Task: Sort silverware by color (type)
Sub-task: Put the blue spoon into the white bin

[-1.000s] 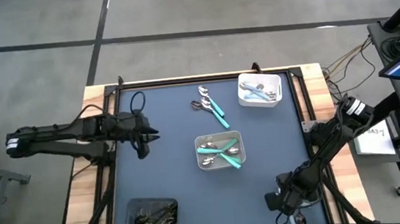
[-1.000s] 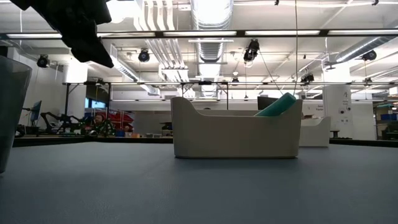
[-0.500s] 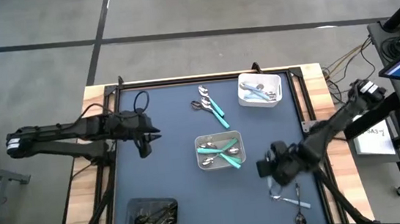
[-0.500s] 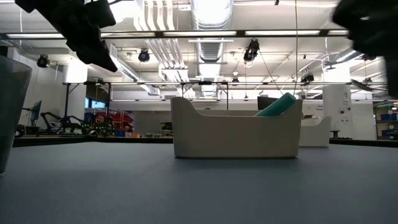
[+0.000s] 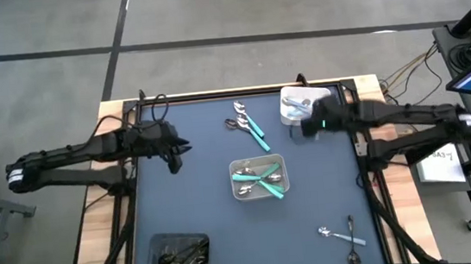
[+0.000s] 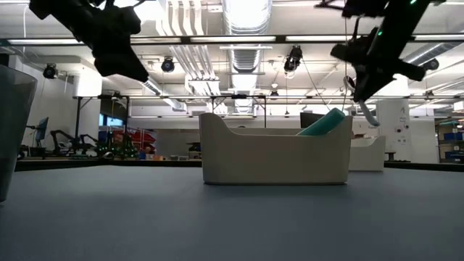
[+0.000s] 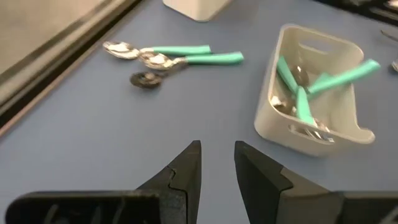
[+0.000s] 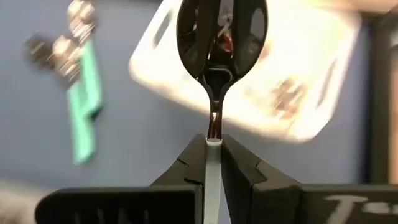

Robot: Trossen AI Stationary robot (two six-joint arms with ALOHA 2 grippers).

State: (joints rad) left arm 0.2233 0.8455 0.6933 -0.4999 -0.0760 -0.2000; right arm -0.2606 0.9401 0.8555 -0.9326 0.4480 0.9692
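Observation:
My right gripper (image 8: 214, 140) is shut on a spoon (image 8: 221, 28) with a shiny metal bowl and a pale handle. It hovers over the near left corner of the white tray (image 5: 319, 98) at the table's far right, which has silverware in it. In the low view this gripper (image 6: 365, 78) is high above the table. My left gripper (image 7: 217, 163) is open and empty, hovering over the table's far left (image 5: 176, 148). Teal-handled spoons (image 5: 249, 122) lie flat on the table. More teal-handled pieces lie in the grey tray (image 5: 259, 178) in the middle. My right gripper pinches the spoon's pale handle (image 8: 213, 152) between its two fingers, just behind the thin neck. The bowl sticks out beyond the fingertips. The spoon is lifted clear, and in the low view it points slantwise down (image 6: 369, 112) below the gripper.
A dark tray (image 5: 178, 255) of shiny metal silverware sits at the near left corner. Two loose pieces (image 5: 342, 234) lie on the table near the near right corner. Bare blue mat lies between the trays. Wooden edges and a dark frame border the table.
My right gripper has risen from the near right corner, where two loose pieces now show, and has swung across to the far edge over the white tray, carrying the spoon. My left gripper has shifted a little toward the far edge.

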